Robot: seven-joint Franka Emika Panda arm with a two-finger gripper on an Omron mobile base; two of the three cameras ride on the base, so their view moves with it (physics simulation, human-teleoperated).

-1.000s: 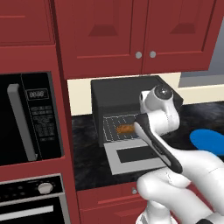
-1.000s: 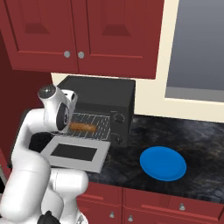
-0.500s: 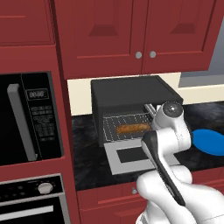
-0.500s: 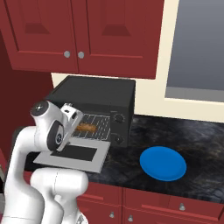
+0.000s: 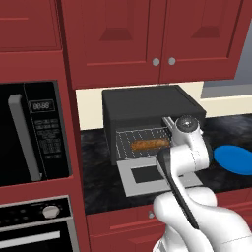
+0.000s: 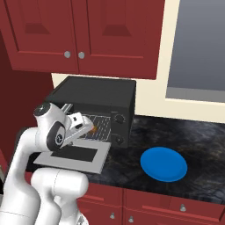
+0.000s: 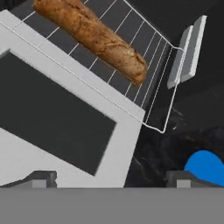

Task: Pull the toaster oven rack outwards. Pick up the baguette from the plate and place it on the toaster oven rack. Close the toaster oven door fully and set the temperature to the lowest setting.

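Toaster oven door point(image 7: 57, 118) lying flat open directly below spread, empty fingers point(image 7: 41, 177); baguette point(image 7: 89, 37) resting lengthwise on toaster oven rack point(image 7: 151, 65) beyond.

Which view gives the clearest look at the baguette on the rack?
The hand view: the baguette lies large and unobstructed across the toaster oven rack. The left base view shows it small inside the oven; in the right base view the arm hides most of it.
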